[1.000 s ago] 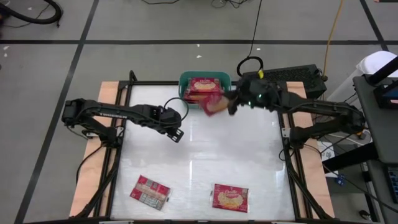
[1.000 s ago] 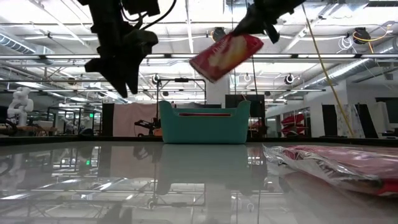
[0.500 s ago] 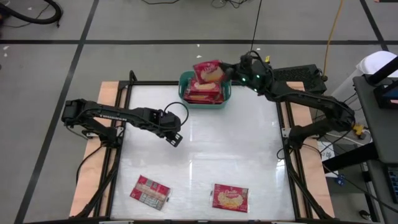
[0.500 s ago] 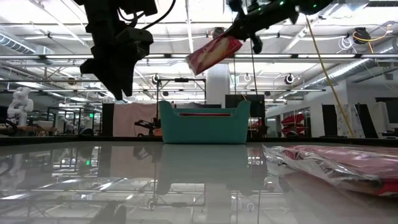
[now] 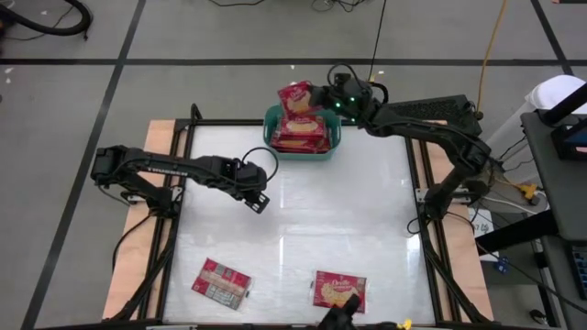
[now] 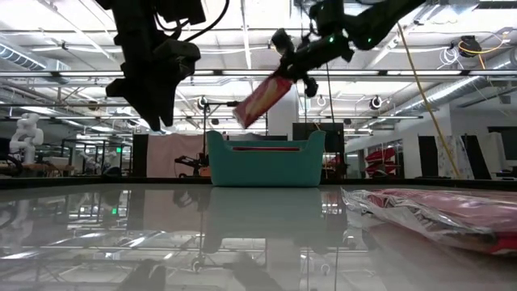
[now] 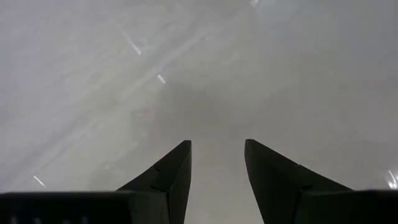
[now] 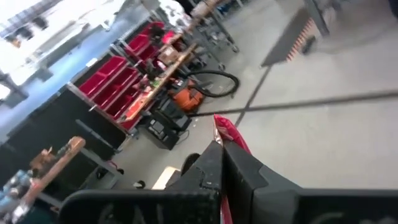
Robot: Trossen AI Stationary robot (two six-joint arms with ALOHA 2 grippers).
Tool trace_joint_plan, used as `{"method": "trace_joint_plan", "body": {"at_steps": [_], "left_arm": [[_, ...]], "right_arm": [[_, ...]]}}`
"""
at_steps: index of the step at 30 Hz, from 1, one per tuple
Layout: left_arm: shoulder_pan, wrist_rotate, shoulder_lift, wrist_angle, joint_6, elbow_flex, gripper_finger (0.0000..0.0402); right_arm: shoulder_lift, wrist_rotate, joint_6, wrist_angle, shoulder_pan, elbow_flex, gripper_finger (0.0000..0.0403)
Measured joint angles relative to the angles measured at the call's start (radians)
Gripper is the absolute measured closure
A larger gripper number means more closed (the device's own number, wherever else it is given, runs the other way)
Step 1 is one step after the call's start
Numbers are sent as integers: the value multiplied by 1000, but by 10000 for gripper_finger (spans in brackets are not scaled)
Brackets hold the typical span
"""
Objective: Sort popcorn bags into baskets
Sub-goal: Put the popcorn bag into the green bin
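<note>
You are most of the way through, as far as you can see. The teal basket (image 5: 335,135) sits at the top middle of the table (image 5: 348,220) in the high view, and at least one popcorn bag (image 5: 299,137) already lies flat inside it. Two more bags wait near the bottom of the picture: one with a grey printed side (image 5: 221,283) at the lower left, and one red bag (image 5: 339,291) at the lower middle. In the low view a bag also shows close to the camera at the lower right (image 6: 436,212). So you have this bag to drop, then two more to fetch. Your right gripper (image 5: 315,95) reaches in from the upper right and hangs just above the basket's far edge. Its fingers are pinched on the held bag (image 5: 296,99). In the low view that bag (image 6: 260,101) tilts down to the left, up in the air over the basket (image 6: 265,160) and not touching it. Your left gripper (image 5: 258,200) waits over the bare table at the middle left. Its fingers (image 7: 166,177) are spread apart and hold nothing.
</note>
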Motion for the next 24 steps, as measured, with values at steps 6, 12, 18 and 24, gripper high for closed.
{"method": "trace_joint_plan", "body": {"at_steps": [6, 12, 18, 24], "left_arm": [[32, 0, 0, -2, 41, 0, 250], [64, 7, 0, -3, 85, 0, 250], [91, 8, 0, -3, 120, 0, 250], [110, 9, 0, -3, 155, 0, 250]], "right_arm": [[79, 2, 206, 21, -27, 0, 403], [131, 5, 285, 22, -33, 0, 403], [136, 10, 279, -18, -33, 0, 403], [136, 31, 287, -104, -36, 0, 402]]}}
